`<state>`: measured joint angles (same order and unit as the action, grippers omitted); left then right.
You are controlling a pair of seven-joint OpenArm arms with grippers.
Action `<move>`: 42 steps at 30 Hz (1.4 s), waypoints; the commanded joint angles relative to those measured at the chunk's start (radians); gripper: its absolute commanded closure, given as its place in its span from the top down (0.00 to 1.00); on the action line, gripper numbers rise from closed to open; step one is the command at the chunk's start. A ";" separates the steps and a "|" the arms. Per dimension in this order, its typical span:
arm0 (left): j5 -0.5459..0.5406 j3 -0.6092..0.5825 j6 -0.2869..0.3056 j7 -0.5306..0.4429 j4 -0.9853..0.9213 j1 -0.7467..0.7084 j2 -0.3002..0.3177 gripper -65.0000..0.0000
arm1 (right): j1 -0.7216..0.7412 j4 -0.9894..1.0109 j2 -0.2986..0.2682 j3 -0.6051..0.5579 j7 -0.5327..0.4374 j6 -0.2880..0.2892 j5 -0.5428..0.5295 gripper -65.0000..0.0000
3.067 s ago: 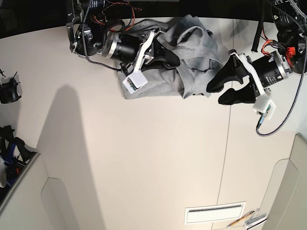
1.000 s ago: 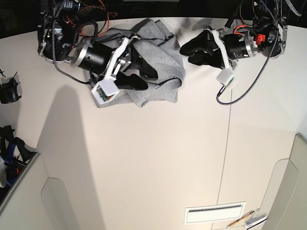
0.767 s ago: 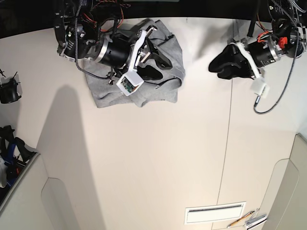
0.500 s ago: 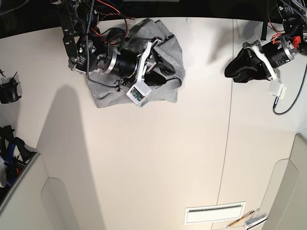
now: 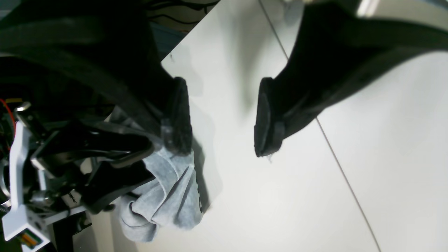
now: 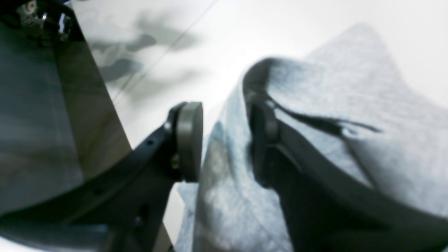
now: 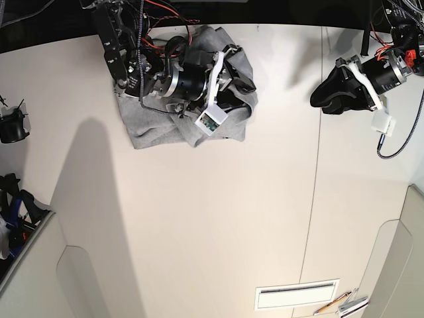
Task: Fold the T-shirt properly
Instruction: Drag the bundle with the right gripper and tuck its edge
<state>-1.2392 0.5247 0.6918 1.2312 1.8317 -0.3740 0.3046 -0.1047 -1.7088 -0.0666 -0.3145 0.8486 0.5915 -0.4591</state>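
Left wrist view – left gripper [image 5: 222,117]: jaws are standing wide apart, holding nothing, hanging over the bare white table [image 5: 280,196].
Left wrist view – T-shirt [image 5: 168,196]: a bunched grey heap is lying on the table down-left of the open jaws, with a dark hem edge showing along its right side.
Left wrist view – right gripper [image 5: 115,164]: its black fingers are sitting over the left part of the T-shirt; whether they are pinching cloth cannot be told from here.
Right wrist view – right gripper [image 6: 224,140]: the jaws are standing a narrow way apart with a fold of grey cloth running up between them; one pad [image 6: 190,140] is sitting clear of the fabric, so no firm grip is showing.
Right wrist view – T-shirt [image 6: 350,105]: blurred heather-grey fabric is filling the right half, draping over the far finger.
Base view – T-shirt [image 7: 159,132]: it is lying crumpled near the table's [image 7: 212,232] far edge.
Base view – right gripper [image 7: 238,86]: it is hovering on the T-shirt's right portion.
Base view – left gripper [image 7: 324,96]: it is hanging well apart from the T-shirt, beside the table seam [image 7: 311,212], empty.
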 commanded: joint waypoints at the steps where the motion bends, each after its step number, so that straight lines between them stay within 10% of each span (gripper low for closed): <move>1: -0.029 0.006 0.006 -0.015 0.014 0.003 0.011 0.45 | 0.010 -0.006 0.010 0.000 -0.027 0.007 -0.019 0.35; 9: -0.029 0.006 0.006 -0.014 0.014 0.003 0.011 0.45 | 0.010 0.013 0.014 0.000 -0.030 0.007 -0.019 0.01; 32: -0.006 -0.010 0.006 0.045 0.012 0.002 0.011 0.45 | 0.010 -0.235 0.014 0.130 0.066 -0.002 -0.051 0.00; 42: 0.032 -0.230 0.006 0.037 0.011 0.002 0.011 0.45 | -0.007 -0.242 0.011 0.340 0.228 -0.003 -0.214 0.00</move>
<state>-1.1816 0.2867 0.6922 1.2850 1.8301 -0.3740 0.3050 -0.1169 -1.9312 -0.0574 0.0246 1.0901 0.5838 -0.6521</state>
